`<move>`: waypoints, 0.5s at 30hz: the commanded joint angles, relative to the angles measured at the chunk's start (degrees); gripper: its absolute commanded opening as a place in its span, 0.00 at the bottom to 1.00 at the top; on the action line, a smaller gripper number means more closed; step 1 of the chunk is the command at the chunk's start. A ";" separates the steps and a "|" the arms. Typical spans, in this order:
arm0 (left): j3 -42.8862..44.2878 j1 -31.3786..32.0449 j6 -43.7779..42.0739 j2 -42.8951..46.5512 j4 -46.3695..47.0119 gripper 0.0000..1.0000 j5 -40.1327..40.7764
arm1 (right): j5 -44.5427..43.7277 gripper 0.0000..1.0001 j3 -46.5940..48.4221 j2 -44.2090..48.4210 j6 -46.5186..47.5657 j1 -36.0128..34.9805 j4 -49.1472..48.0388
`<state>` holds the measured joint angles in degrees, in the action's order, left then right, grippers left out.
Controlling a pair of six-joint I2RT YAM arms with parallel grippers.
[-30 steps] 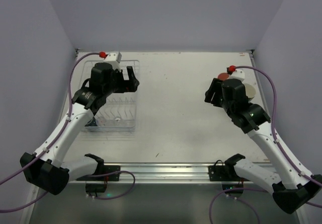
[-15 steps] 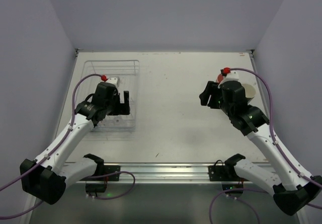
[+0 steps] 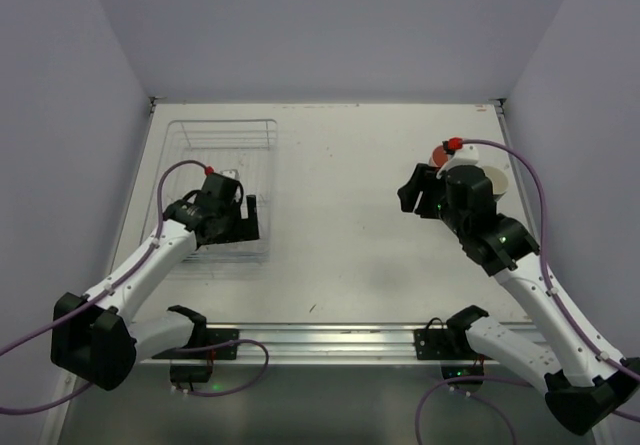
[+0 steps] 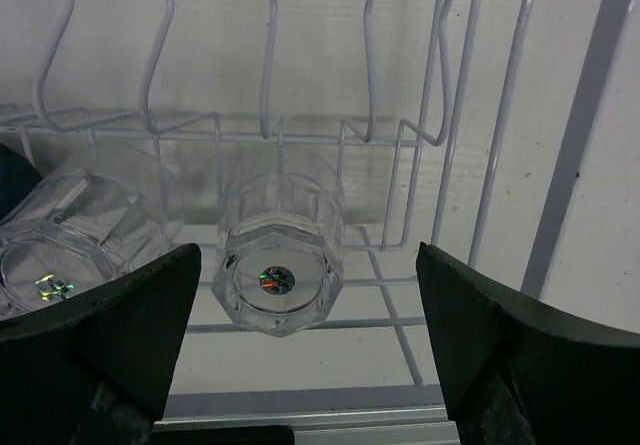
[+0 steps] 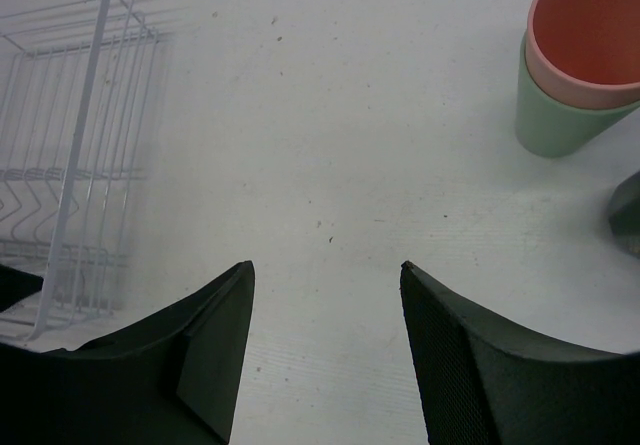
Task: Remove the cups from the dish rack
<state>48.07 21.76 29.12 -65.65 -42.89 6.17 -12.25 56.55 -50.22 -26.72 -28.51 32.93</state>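
**A:** What has changed with the left arm?

**B:** It has come back from the far end of the dish rack to the near end and dipped in. The left gripper now straddles an upturned clear glass. Its fingers are wide on either side and, as far as I can tell, not touching yet.

**A:** So a pick is coming?

**B:** I'd judge so; closing should take it. A second glass lies just to its left, close enough to get nudged.

**A:** And the right arm?

**B:** It has barely shifted. The right gripper hangs over the table, partly open and holding nothing. A pink cup nested in a green cup stands nearby, already out of the rack.
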 commanded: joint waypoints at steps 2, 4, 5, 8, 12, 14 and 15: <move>-1.40 -0.40 3.04 0.08 -1.23 0.93 -0.02 | 0.12 0.63 -0.92 0.73 0.88 -0.14 -1.81; -1.32 -0.31 3.57 -0.44 -1.66 0.93 0.33 | 0.21 0.63 -1.01 0.82 0.88 -0.23 -2.08; -1.23 -0.40 3.66 -1.32 -2.01 0.93 0.50 | 0.30 0.63 -1.01 0.73 0.88 -0.14 -2.08; -0.70 -0.40 3.83 -3.51 -2.55 0.92 1.03 | 0.47 0.63 -1.27 0.91 0.79 -0.14 -2.25; -1.14 -0.40 3.57 -4.49 -0.61 0.91 -0.20 | 0.47 0.63 -1.62 0.91 0.79 -0.14 -2.43; -1.05 -0.40 3.22 -5.37 -0.61 0.89 0.15 | 0.03 0.63 -1.71 1.08 0.97 -0.14 -2.08; -1.05 -0.40 3.31 -5.46 -0.52 0.86 0.59 | -0.14 0.63 -1.80 1.17 1.06 -0.14 -2.08</move>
<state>46.92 21.76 31.42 -70.65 -44.05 6.15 -12.25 54.83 -50.06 -26.70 -28.51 32.29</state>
